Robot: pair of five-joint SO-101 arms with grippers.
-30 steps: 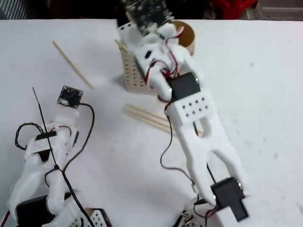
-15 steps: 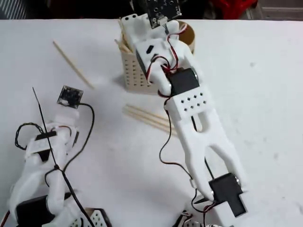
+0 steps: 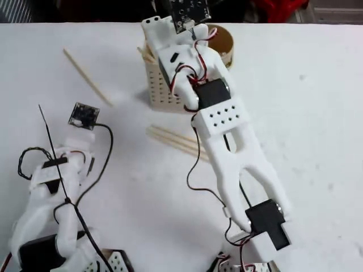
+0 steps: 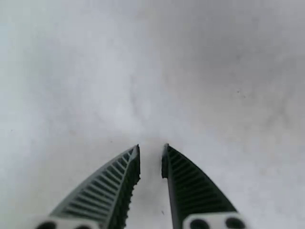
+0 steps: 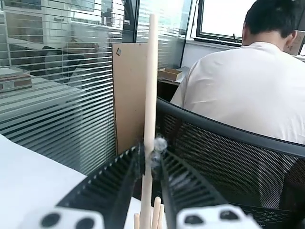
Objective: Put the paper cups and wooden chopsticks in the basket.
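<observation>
- Table [image 3: 317, 102] far edge runs just behind basket [image 3: 159, 85] & paper cup [image 3: 226, 41]; cup sits at basket's right, partly hidden by my right arm.
- Basket: cream, perforated walls, a few sticks [image 3: 144, 55] poking out at its left.
- Loose chopstick [image 3: 85, 75] far left, slanted; chopstick pair [image 3: 170, 139] flat on basket's near side.
- Right gripper [image 5: 151, 152] over basket, pinching one pale held chopstick [image 5: 151, 71] upright; arm stretched out from near right.
- Left gripper [image 4: 151, 152] near left, arm folded, low over tabletop; fingers barely parted, nothing btw them.
</observation>
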